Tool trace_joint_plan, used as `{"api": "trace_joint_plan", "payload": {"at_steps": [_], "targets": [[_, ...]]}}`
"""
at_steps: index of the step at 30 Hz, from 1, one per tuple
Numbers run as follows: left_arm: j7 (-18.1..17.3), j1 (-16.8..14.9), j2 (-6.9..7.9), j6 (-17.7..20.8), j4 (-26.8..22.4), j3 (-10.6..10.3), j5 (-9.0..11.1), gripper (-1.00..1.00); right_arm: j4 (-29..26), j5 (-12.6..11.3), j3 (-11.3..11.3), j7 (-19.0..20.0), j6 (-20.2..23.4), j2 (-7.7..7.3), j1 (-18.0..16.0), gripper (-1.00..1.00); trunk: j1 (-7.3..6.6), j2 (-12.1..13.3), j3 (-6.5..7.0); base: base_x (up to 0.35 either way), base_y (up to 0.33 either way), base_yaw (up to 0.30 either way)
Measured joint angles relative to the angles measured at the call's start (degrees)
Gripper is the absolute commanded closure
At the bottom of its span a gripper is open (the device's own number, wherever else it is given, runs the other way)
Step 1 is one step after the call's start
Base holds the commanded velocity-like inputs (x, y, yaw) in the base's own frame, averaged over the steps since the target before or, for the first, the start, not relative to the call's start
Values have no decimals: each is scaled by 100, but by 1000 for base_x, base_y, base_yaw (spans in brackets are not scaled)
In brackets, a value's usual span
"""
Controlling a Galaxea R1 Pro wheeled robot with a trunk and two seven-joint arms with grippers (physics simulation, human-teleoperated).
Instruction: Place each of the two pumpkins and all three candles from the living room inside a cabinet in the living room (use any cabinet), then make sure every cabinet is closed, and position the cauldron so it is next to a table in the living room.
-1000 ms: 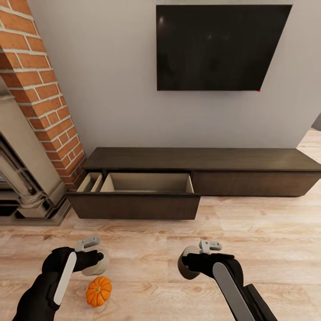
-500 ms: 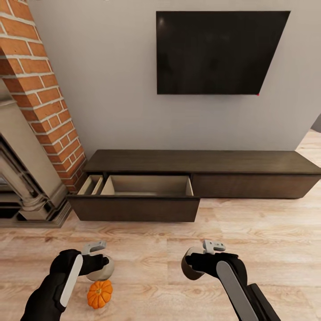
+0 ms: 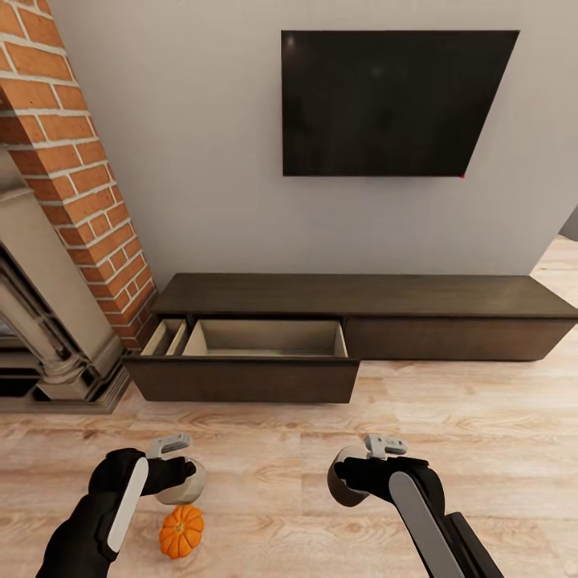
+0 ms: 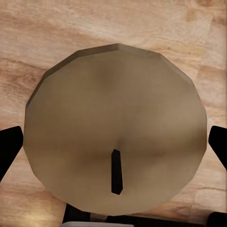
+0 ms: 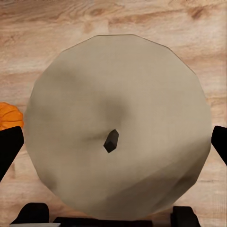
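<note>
With a candle (image 4: pixel 116 127) pinched in the left gripper (image 3: pixel 178 474) and another candle (image 5: pixel 118 137) in the right gripper (image 3: pixel 353 480), the open cabinet (image 3: pixel 241 377) drawer ahead could be missed on release, or the pumpkin (image 3: pixel 181 531) just below the left gripper knocked away

We see each candle (image 3: pixel 183 488) mostly covered by its gripper; the fireplace (image 3: pixel 48 241) runs off the left edge.

The left gripper (image 3: pixel 178 474), clamping its candle (image 3: pixel 183 485), has shifted slightly rightward, seemingly nearer the pumpkin (image 3: pixel 181 531).
</note>
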Motion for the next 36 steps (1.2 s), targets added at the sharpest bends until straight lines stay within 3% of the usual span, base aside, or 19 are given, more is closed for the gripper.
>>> {"api": "trace_joint_plan", "payload": {"at_steps": [5, 15, 36], "targets": [[0, 2, -6, 0, -2, 6, 7, 100, 15, 5, -2, -1, 0, 1, -2, 100, -110, 201, 90, 0, 0, 0], [0, 3, -7, 0, -42, -25, -6, 100, 20, -19, -8, -1, -1, 8, -4, 100, -110, 202, 90, 32, -73, 0], [0, 12, -18, 0, -256, -35, -3, 100, 21, -36, 12, -1, 3, 15, -5, 100, -110, 202, 90, 249, -187, 93]]}}
